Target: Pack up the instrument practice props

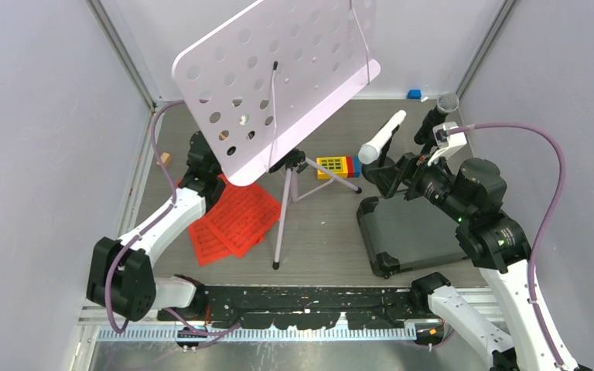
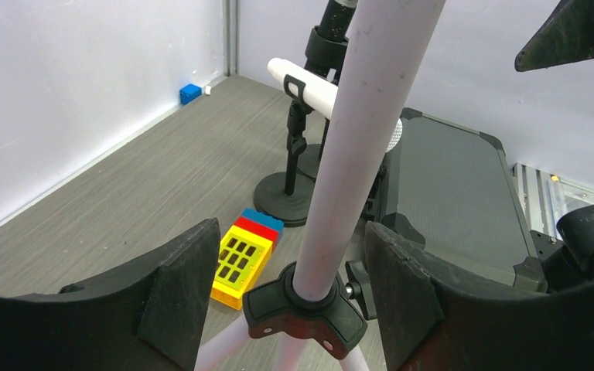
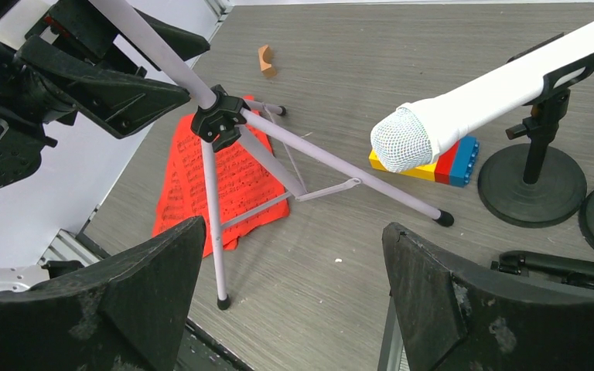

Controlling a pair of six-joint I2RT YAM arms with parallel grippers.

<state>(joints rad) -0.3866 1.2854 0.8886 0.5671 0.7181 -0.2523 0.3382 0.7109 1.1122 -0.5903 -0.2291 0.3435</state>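
The pale lilac perforated music desk (image 1: 278, 73) stands on its tripod legs (image 1: 282, 224) mid-floor. In the left wrist view its pole (image 2: 356, 139) and black hub (image 2: 302, 309) stand in the gap of my open left gripper (image 2: 290, 290), touching neither finger. Red sheet-music pages (image 1: 232, 220) lie on the floor under the desk. The white microphone (image 1: 383, 137) sits in a black round-based holder (image 2: 286, 205). The black grey-headed microphone (image 1: 439, 112) stands in the other holder behind it. My right gripper (image 3: 290, 294) is open and empty above the floor, near the white microphone's head (image 3: 406, 139).
A dark rectangular hard case (image 1: 418, 232) lies at the right front. A yellow, red and blue toy block (image 1: 338, 166) lies beside the tripod. A small blue block (image 1: 414, 94) sits at the back wall and a small wooden piece (image 3: 265, 59) at the left.
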